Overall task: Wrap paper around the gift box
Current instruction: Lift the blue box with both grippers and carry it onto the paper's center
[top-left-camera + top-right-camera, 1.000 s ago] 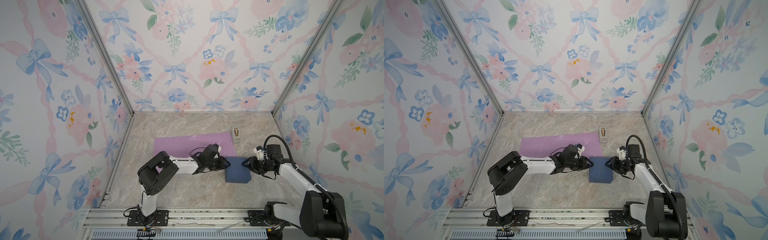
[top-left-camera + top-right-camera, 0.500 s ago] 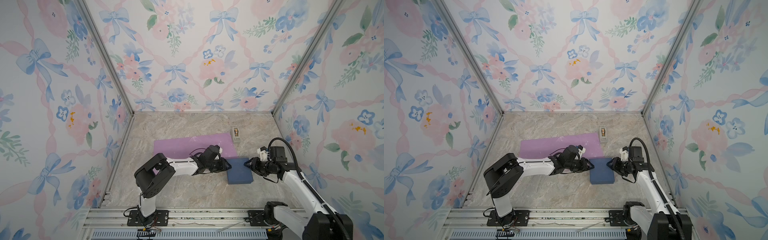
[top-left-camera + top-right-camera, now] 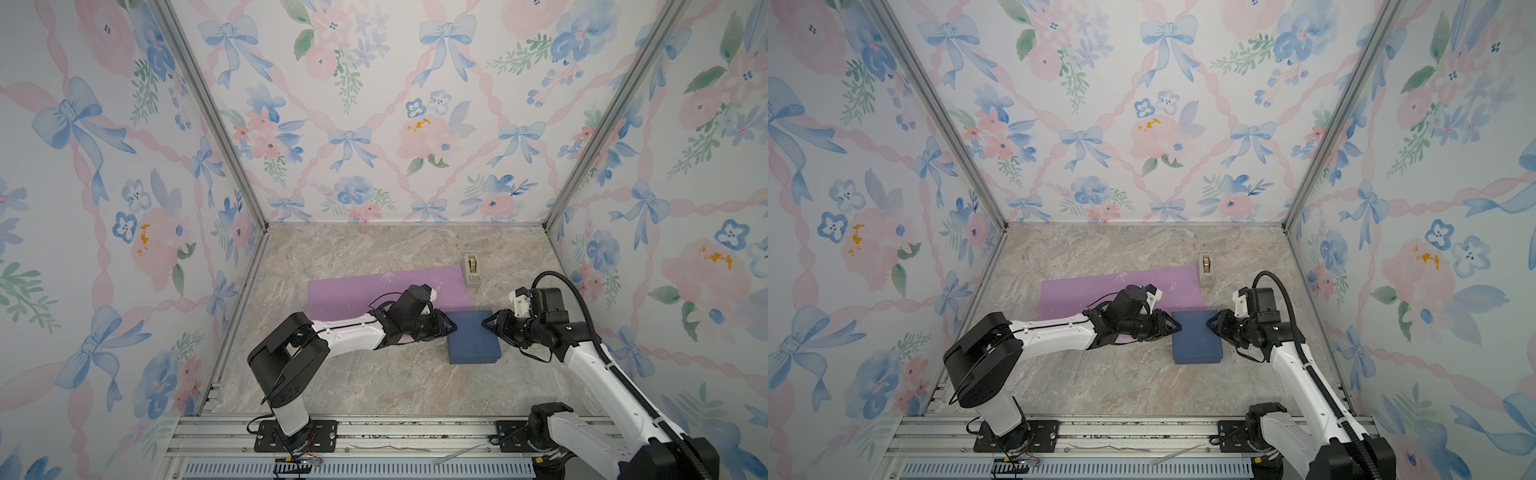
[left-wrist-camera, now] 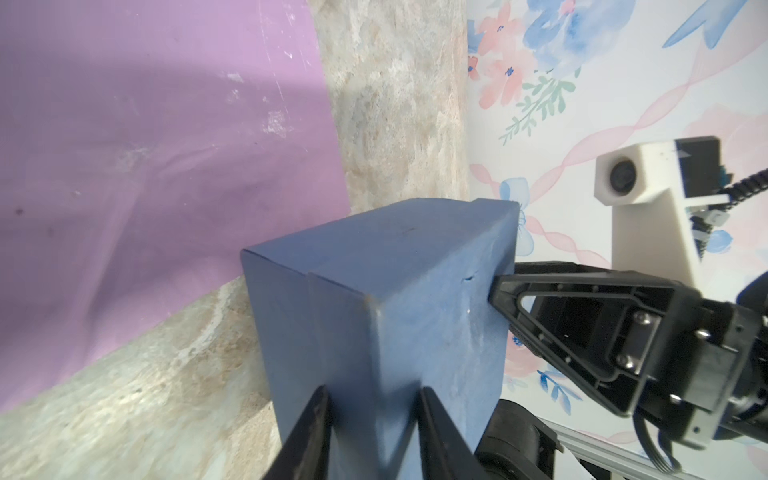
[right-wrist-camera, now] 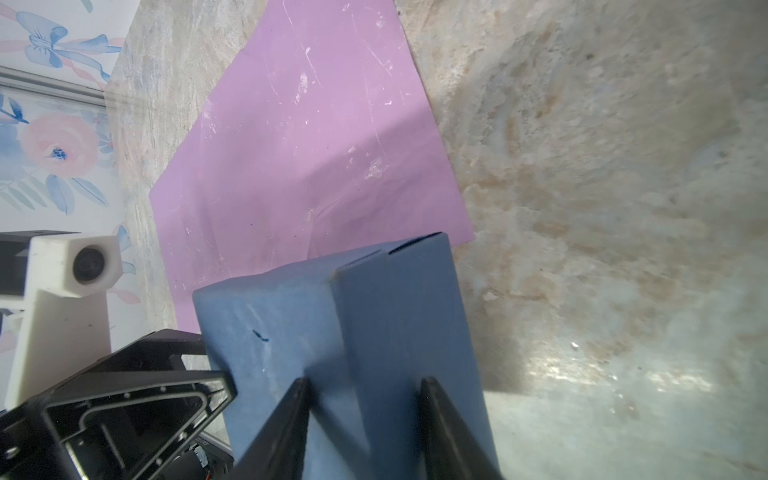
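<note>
Box [image 3: 473, 343]: dark blue and flat, lying level right of the tabletop's [image 3: 374, 382] middle, directly between the two end effectors. Its far edge is just beside the paper's near right corner; I cannot tell whether they overlap.
Left end effector [image 3: 455, 326]: reaches in from the left and is closed part-way on the box's left edge, close to the far corner. In the left wrist view its two fingers [image 4: 307, 436] sit against opposite faces of the box, with the box's thickness filling the gap.
Right end effector [image 3: 484, 323]: comes in from the right and is clamped the same way on the box's right edge near the far corner. In the right wrist view both fingers [image 5: 291, 415] press on the box, one to each face.
Box height: I cannot tell whether it rests on the tabletop or is just clear of it.
Paper [image 3: 353, 291]: lilac side up, spread flat on the tabletop left of and beyond the box. It is lightly creased and scuffed, and the left arm's wrist crosses above its near right part.
Tape dispenser [image 3: 471, 269]: small and beige, upright just beside the paper's far right corner, beyond the box and apart from it.
Walls: floral panels on the left, far and right sides.
</note>
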You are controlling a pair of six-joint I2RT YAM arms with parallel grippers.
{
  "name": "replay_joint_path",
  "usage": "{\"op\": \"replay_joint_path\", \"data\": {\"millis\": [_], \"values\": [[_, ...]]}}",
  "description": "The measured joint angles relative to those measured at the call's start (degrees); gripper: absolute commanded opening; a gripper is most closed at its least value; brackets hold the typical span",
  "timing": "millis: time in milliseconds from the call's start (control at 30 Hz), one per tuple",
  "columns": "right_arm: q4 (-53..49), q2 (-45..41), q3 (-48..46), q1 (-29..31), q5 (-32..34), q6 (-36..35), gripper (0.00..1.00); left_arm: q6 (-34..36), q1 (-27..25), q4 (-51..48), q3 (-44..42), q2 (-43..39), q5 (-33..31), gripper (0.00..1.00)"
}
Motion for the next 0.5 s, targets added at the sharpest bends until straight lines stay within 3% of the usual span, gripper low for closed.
{"op": "replay_joint_path", "data": {"millis": [167,500], "values": [[0.4,1.6,2.6,5.3,2.2,3.2,0.44,-0.2,2.1,0.0,-3.1,-4.1,0.0,0.35],[6.6,13.4,9.7,16.9,6.8,9.5,0.44,0.1,10.1,-1.4,-9.7,-12.0,0.7,0.35]]}}
